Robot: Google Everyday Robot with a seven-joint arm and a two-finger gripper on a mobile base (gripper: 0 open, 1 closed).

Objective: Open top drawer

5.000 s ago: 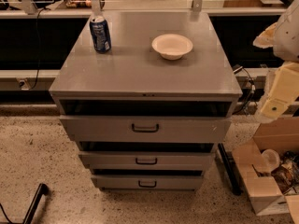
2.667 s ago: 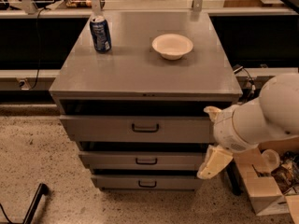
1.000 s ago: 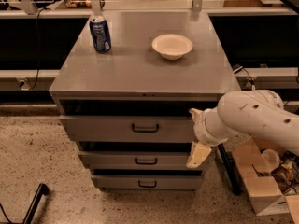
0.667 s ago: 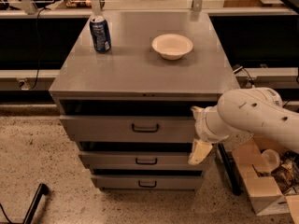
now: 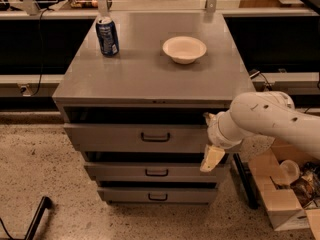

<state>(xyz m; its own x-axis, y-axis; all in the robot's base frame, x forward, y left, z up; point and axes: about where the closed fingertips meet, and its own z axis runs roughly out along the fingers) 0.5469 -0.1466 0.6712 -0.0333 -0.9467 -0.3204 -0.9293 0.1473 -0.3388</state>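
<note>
At the right end of the top drawer (image 5: 115, 138), directly under the cabinet (image 5: 150, 76) top, the gripper (image 5: 210, 144) hangs well right of the dark bar handle (image 5: 155, 137); it is wide open. Against 0.7 s ago: gripper barely shifted, drawer front unmoved

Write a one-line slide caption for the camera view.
Gripper at the right end of the top drawer, clear of its handle; can and bowl sit on the cabinet.
</note>
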